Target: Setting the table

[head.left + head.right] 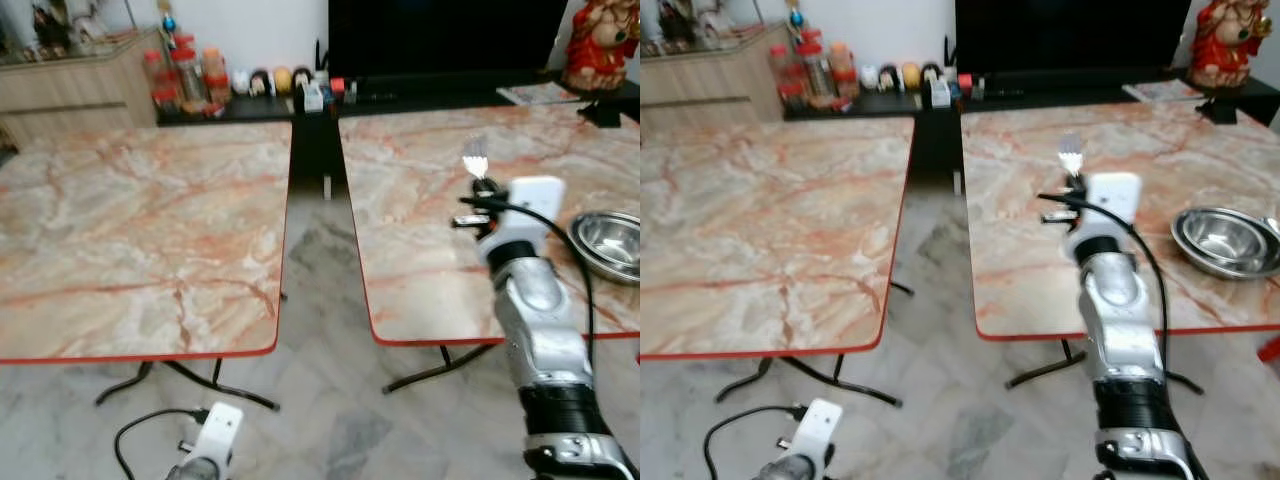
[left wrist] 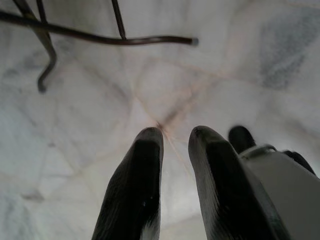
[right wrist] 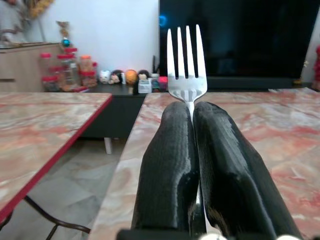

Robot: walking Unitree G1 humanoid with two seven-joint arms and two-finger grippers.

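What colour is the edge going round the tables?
Red, a thin trim around each marble-patterned table. The left eye view shows it best.

Right hand (image 3: 192, 120) raised forward, fingers clamped together. Left hand (image 2: 172, 137) hangs low, fingers slightly apart.

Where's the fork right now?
The fork is clamped in the right gripper, held over the right-hand table, left of the steel bowls.

The fork (image 3: 186, 60) shows only its tines and neck; its handle is hidden between the pressed-together fingers of the right claw (image 3: 192, 112). The steel bowl (image 1: 612, 243) is cut off by the right edge. The far jars (image 1: 180, 72) are too small to read.
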